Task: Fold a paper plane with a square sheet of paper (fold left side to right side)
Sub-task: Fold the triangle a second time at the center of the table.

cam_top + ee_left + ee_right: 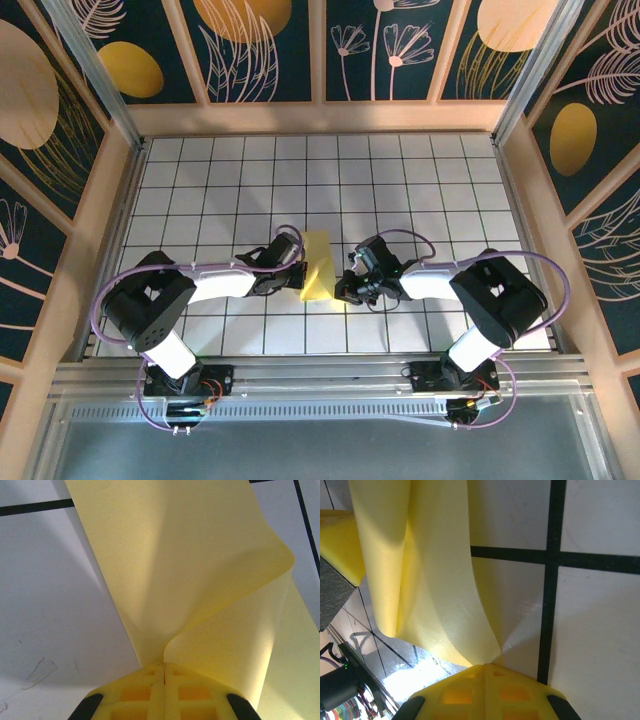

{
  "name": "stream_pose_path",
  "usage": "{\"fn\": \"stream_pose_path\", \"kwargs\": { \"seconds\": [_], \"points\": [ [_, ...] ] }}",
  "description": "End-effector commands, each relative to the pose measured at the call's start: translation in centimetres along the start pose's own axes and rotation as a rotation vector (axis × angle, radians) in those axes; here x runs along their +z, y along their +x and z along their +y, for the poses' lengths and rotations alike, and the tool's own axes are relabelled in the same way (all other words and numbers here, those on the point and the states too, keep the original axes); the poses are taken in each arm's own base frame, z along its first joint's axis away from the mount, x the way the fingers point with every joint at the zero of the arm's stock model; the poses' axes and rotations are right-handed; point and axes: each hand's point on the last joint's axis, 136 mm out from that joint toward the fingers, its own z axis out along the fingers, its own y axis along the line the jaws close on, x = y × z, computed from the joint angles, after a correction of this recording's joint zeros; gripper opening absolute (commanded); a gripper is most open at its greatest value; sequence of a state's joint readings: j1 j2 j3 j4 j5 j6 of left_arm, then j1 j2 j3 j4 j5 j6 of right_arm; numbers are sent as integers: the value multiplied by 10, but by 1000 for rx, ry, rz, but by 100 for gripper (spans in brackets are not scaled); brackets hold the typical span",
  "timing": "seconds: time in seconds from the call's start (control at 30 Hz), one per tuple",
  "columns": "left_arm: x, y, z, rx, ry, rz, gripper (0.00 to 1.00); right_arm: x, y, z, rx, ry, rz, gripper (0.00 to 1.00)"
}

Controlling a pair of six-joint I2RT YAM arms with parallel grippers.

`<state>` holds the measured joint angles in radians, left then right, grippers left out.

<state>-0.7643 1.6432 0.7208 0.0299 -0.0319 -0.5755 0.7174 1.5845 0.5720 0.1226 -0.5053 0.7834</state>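
Thin pale-yellow square sheet of paper [317, 265], arched above the middle of the white gridded worktop [400, 190] and pinched at opposite sides by the yellow-tipped left tool [164, 667] and right tool [484, 666]; the left side should probably cross level, edges matched squarely before creasing.

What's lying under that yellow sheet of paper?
The white gridded table shows beneath the lifted part of the yellow sheet of paper. Where the paper lies flat it covers the tiles, so that patch is hidden.
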Motion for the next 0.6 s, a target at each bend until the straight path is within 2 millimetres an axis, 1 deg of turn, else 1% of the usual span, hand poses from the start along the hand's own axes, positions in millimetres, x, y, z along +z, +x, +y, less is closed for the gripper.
{"fn": "stream_pose_path", "kwargs": {
  "seconds": [0.0,0.13,0.23,0.3,0.4,0.57],
  "points": [
    [6,5,7,16,-25,26,0,-6,-2,14,-34,-23,-19,0],
    [7,6,7,16,-23,32,0,-20,-15,46,-72,-122,-68,0],
    [7,7,7,16,-23,33,0,-24,-26,60,-83,-167,-112,0],
    [7,6,7,17,-22,32,0,-22,-35,65,-85,-178,-136,0],
    [7,7,7,18,-24,34,0,-13,-47,73,-91,-189,-153,0],
    [7,7,8,17,-26,35,0,6,-59,80,-99,-191,-151,0]
  ]
}}
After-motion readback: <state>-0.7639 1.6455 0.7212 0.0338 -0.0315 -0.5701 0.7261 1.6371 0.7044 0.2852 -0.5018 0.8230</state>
